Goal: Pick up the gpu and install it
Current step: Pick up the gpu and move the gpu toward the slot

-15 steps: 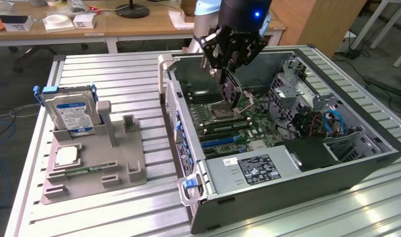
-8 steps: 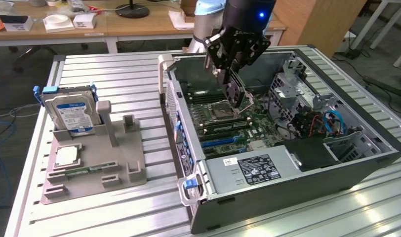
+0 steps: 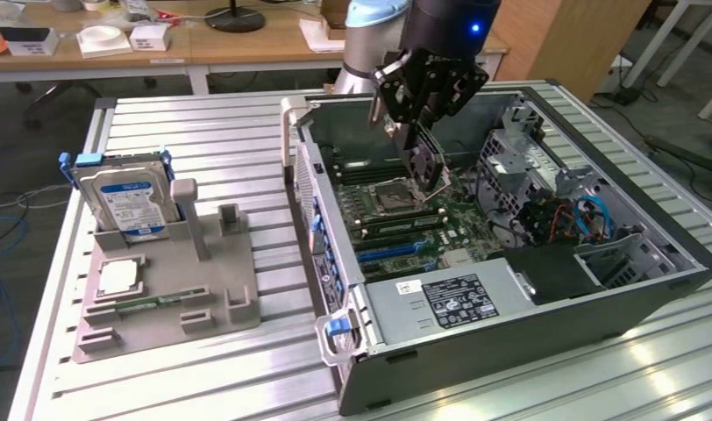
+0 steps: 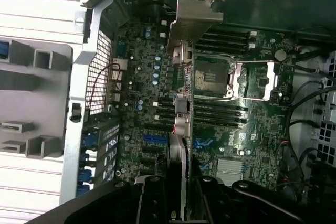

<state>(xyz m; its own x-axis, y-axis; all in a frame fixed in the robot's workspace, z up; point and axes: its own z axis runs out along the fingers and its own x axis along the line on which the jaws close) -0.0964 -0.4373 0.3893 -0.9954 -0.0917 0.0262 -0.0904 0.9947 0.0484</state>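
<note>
The gpu (image 3: 425, 163), a thin dark card with a silver bracket, hangs on edge inside the open computer case, above the motherboard (image 3: 391, 232) near the CPU socket. My gripper (image 3: 418, 132) is shut on its upper end. In the wrist view the gpu (image 4: 181, 106) appears edge-on. Its silver bracket (image 4: 195, 14) points towards the rear wall of the case. My gripper (image 4: 179, 195) clamps the upper end of the card. The card hovers apart from the board, over the area around the CPU socket.
The computer case (image 3: 637, 303) lies open on a slatted metal table, with a power supply (image 3: 450, 298) at its front and drive cages with cables on the exterior view's right. To the left, a grey fixture (image 3: 222, 298) holds a hard drive (image 3: 122, 200), a processor (image 3: 118, 276) and a memory stick (image 3: 145, 304).
</note>
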